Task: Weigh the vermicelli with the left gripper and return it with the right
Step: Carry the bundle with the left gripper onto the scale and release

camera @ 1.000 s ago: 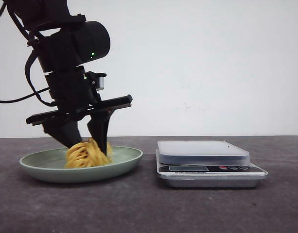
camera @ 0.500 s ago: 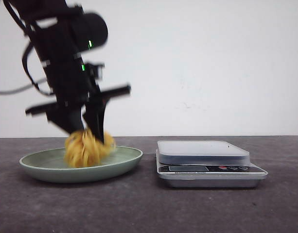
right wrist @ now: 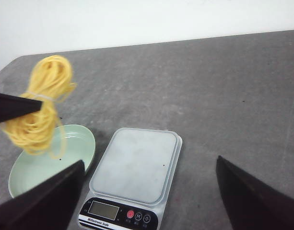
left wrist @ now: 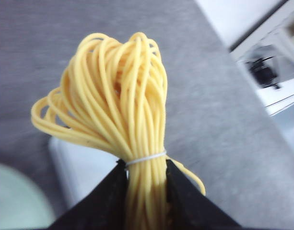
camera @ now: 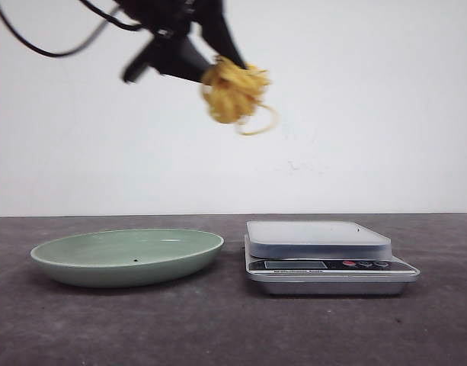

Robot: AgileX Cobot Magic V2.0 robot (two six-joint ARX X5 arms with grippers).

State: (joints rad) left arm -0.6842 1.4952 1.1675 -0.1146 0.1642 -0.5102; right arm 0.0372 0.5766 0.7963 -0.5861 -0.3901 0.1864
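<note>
One pale green plate (camera: pixel 126 258) sits on the dark grey surface (camera: pixel 233 328) at the left, and one digital scale (camera: pixel 324 255) stands just beside it to the right, its platform bare. Nothing stands between the two. High above them, the left gripper (camera: pixel 205 67) hangs in the air with the one bundle of vermicelli (camera: pixel 235 91) pinched between its black jaws, one loop dangling loose below. From the left wrist, the jaws press in on both sides of the strands right below a thin white tie (left wrist: pixel 146 158), and the loops fan outward beyond it. The bundle hangs over the gap between plate and scale, touching neither. The right gripper (right wrist: pixel 147 201) looks down on the scale, its two dark fingers (right wrist: pixel 254 201) spread wide apart with nothing between them.
</note>
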